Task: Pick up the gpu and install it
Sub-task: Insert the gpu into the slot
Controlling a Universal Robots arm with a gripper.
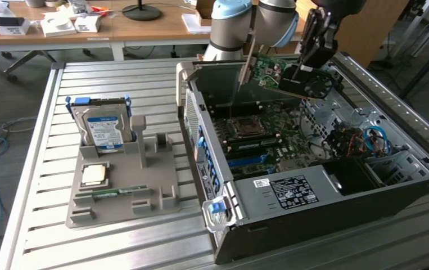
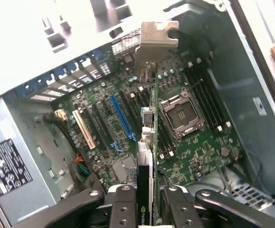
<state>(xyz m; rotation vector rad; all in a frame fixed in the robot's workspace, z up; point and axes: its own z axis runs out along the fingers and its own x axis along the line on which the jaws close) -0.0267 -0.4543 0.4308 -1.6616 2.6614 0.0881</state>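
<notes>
The gpu (image 1: 272,68) is a green card with a black fan and a silver bracket (image 1: 245,59). It hangs tilted in the air over the open computer case (image 1: 394,152), above the motherboard (image 1: 263,135). My gripper (image 1: 299,72) is shut on the gpu near its fan end. In the wrist view the gpu (image 2: 148,156) runs edge-on away from my gripper (image 2: 147,211), with the bracket (image 2: 156,40) at its far end. A finger (image 2: 124,206) presses on each side of it. Below lie the motherboard (image 2: 194,147), a blue slot (image 2: 121,118) and the processor socket (image 2: 181,114).
On the slatted table at the exterior view's left, a grey holder (image 1: 120,188) carries a hard drive (image 1: 102,126), a processor chip (image 1: 94,174) and a memory stick (image 1: 117,192). The case holds a power supply (image 1: 289,188) and cables (image 1: 364,140). Wooden desks (image 1: 147,28) stand behind.
</notes>
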